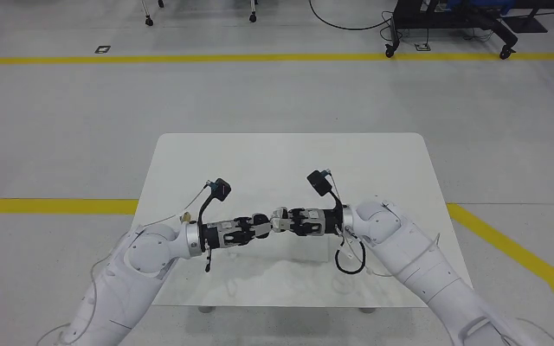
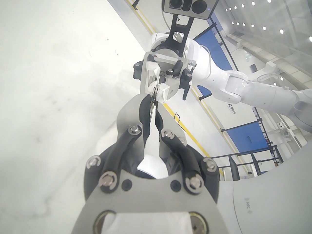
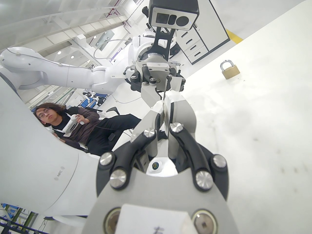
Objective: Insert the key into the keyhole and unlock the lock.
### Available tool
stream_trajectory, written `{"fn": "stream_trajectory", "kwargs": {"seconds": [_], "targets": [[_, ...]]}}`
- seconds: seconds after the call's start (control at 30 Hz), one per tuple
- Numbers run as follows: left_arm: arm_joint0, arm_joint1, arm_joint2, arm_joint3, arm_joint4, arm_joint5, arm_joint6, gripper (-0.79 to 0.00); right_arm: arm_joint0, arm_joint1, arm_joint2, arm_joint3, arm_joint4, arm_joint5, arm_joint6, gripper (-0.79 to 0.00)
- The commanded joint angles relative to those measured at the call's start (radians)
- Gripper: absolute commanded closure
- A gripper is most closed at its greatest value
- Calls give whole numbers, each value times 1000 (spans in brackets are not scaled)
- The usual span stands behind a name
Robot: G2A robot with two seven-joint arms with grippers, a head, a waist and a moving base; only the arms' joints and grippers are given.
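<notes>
Both the left hand point(image 2: 151, 108) and right hand point(image 3: 163, 105) pinch the key point(image 2: 153, 99), lock point(image 3: 230, 70) well apart.

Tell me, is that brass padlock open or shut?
Shut: the padlock sits on the table with both ends of its shackle seated.

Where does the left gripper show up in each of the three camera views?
Top view: the left gripper over the table's middle, tip to tip with the right gripper.
Left wrist view: left gripper in the foreground, shut on the key.
Right wrist view: left gripper farther off, by its black camera.
Shared landmark: the right gripper meeting it.
</notes>
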Motion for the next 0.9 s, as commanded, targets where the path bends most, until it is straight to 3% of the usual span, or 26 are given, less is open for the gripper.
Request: {"fn": "stream_trajectory", "kwargs": {"seconds": [0.0, 0.53, 0.57, 0.6, 0.73, 0.87], "targets": [[1, 1, 1, 1, 0, -4, -4, 0, -3, 3, 6, -2, 5, 0, 0, 0], [9, 12, -11, -6, 21, -17, -29, 0, -19, 13, 19, -23, -1, 0, 0, 0], [11, 13, -12, -9, 27, -15, -34, 0, -18, 14, 15, -22, -4, 0, 0, -111], [13, 15, -14, -11, 29, -14, -39, 0, -16, 16, 9, -22, -8, 0, 0, -132], [23, 23, -32, -28, 35, -6, -72, 0, -2, 26, -25, -17, -12, 3, 3, -117], [35, 31, -45, -49, 43, 5, -92, 0, 14, 40, -54, -15, -3, 3, 3, -154]]}}
